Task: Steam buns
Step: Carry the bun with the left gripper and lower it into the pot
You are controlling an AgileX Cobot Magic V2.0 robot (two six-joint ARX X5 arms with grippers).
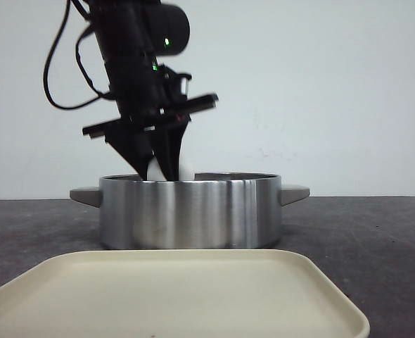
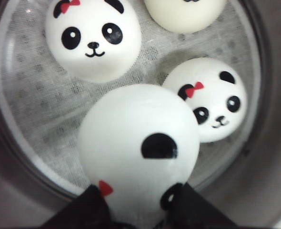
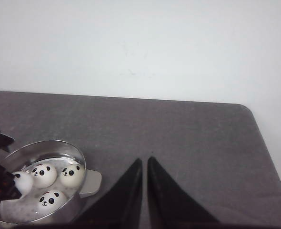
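The left claw (image 2: 138, 210) was clenched on one bun (image 2: 138, 148), fingers pinching its lower flanks, w/ the bun hanging inside the steel pot (image 1: 190, 211), just above the cloth liner (image 2: 45, 109). Directly beyond the claw sat three more buns: a bow-wearing one (image 2: 94, 38) farthest ahead to one side, a smaller-looking one (image 2: 212, 98) close beside the held bun, and a third (image 2: 184, 13) cut off at the frame edge. All four were thus in or over the pot; none left on the tray (image 1: 172, 292), which lay nearer the camera than the claw, on the worktop (image 1: 376, 239).

Handling, as a judgement: the buns looked light, glossy and prob. soft or squashy, so slippery under hard fingers; a low grip across the widest part, gentle squeeze, seemed safest.

The right claw (image 3: 144, 167) was clenched on nothing, fingertips nearly touching, well apart from the pot.

Views: left wrist cam best showed faces, bows, liner and grip pts. Front cam hid the pot's contents behind the wall, showing only a sliver of white betw. fingers. Right wrist cam gave the overall layout, pot near worktop's far-left.
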